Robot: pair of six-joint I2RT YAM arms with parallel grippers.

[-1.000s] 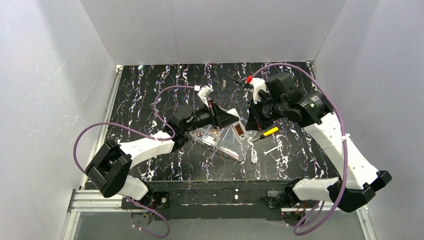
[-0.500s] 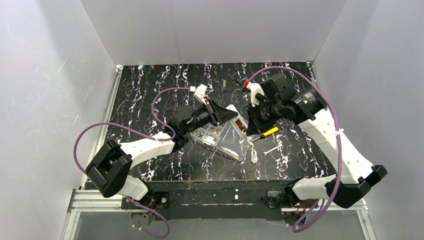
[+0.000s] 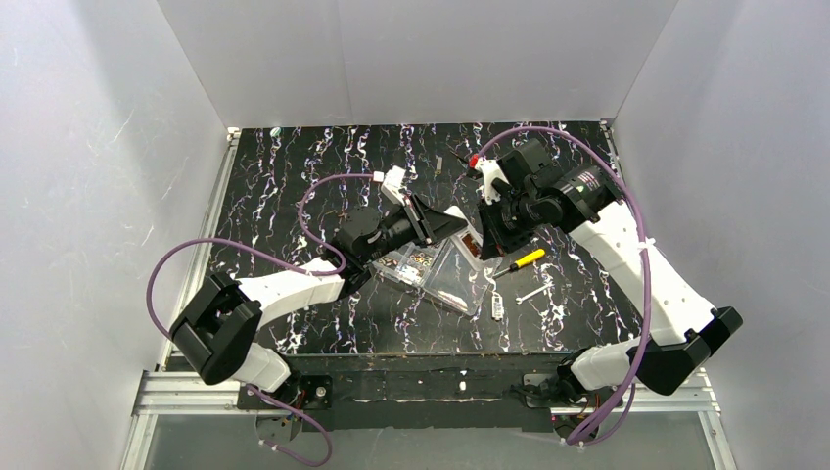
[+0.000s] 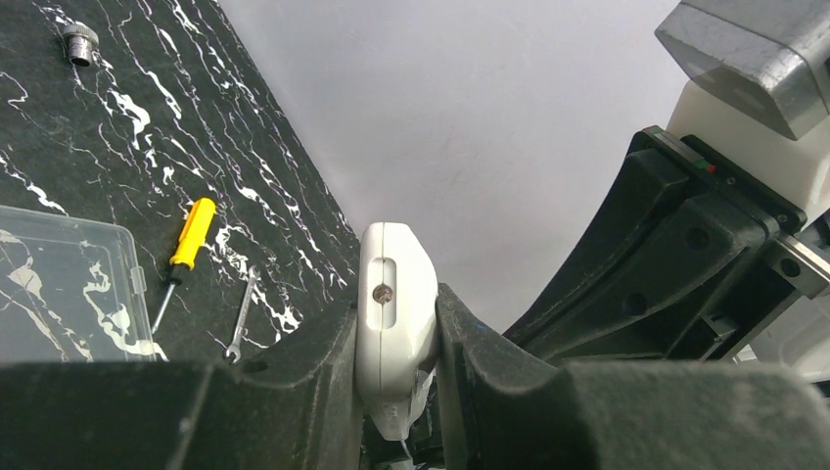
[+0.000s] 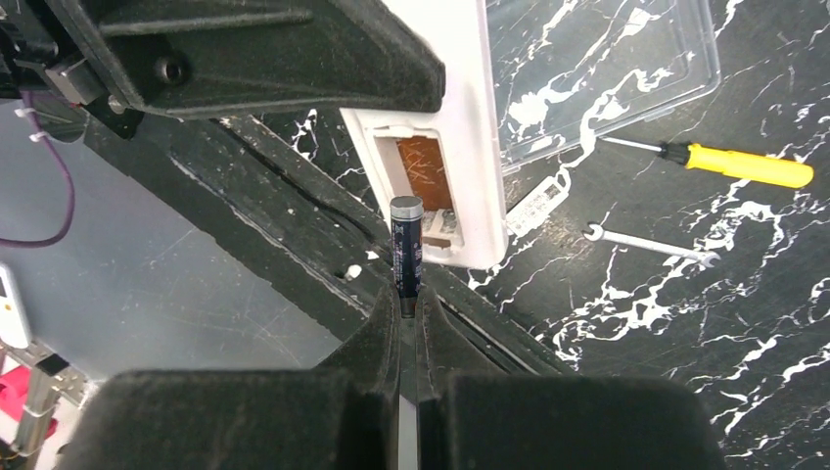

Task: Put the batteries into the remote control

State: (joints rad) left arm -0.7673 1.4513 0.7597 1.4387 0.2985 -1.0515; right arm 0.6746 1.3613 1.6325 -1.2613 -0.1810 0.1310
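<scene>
**Observer:** Reading left to right, what is at the left?

**Operator:** My left pincer, clamped tight on the remote control across its broad faces. It holds the remote off the worktop, near the middle and above the far edge of the clear organiser box.

**Observer:** Which way does the remote point?

**Operator:** In the overhead view its long axis runs out from my left pincer toward the right arm, slanting a little toward the near edge. The free end is the one with the battery bay. The bay is uncovered and faces my right wrist camera.

**Observer:** And at the right?

**Operator:** My right pincer, closed on one battery by its lower end. The capped end points up at the bay. It is just short of the bay, and I cannot tell whether it touches.

**Observer:** How far along is the task?

**Operator:** I judge it early. The cover is off, and the bay shows only brown board and a metal contact, with no cell seated that I can see. This battery, any others and the cover are left to fit. Farthest right, the yellow-handled screwdriver and a small spanner lie on the worktop
</scene>
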